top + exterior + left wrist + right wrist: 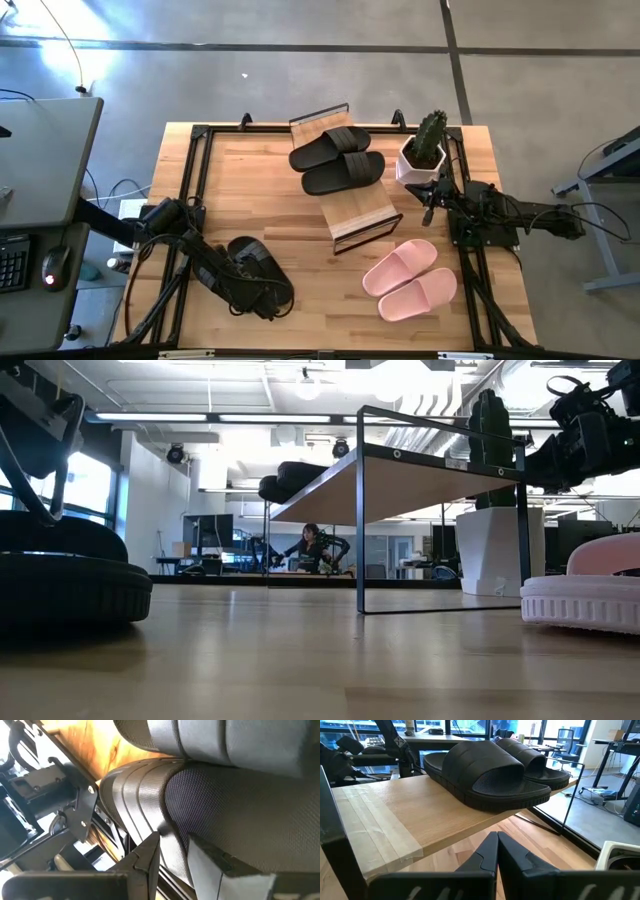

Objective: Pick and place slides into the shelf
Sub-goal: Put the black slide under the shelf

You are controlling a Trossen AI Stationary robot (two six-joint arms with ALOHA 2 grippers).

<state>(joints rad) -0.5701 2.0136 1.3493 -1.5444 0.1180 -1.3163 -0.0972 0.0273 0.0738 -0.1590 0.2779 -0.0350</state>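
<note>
A black pair of slides (260, 272) lies on the table near its left near corner. My left gripper (262, 297) is down on this pair, and the left wrist view shows a ribbed strap (145, 790) filling the picture. The shelf (362, 216) stands mid-table, and another black pair (338, 160) rests sole-down on its upper slat board (385, 815). A pink pair (410, 281) lies flat on the table to the right of the shelf's near end. My right gripper (428, 214) is shut and hovers level beside the shelf's right side, touching nothing. My left gripper has its two fingers (150, 852) on either side of the black slide's strap edge (175, 840), not yet closed on it. The fingers come slanting down from the table's left near side. The slide (70, 575) sits with its sole flat on the table.
A white pot with a cactus (423, 158) stands by the far right corner, close behind my right gripper. Black metal rails (190, 180) run along the table's edges. Bare wood (260, 200) lies between the left pair and the shelf. A person sits far off in the room (312, 550).
</note>
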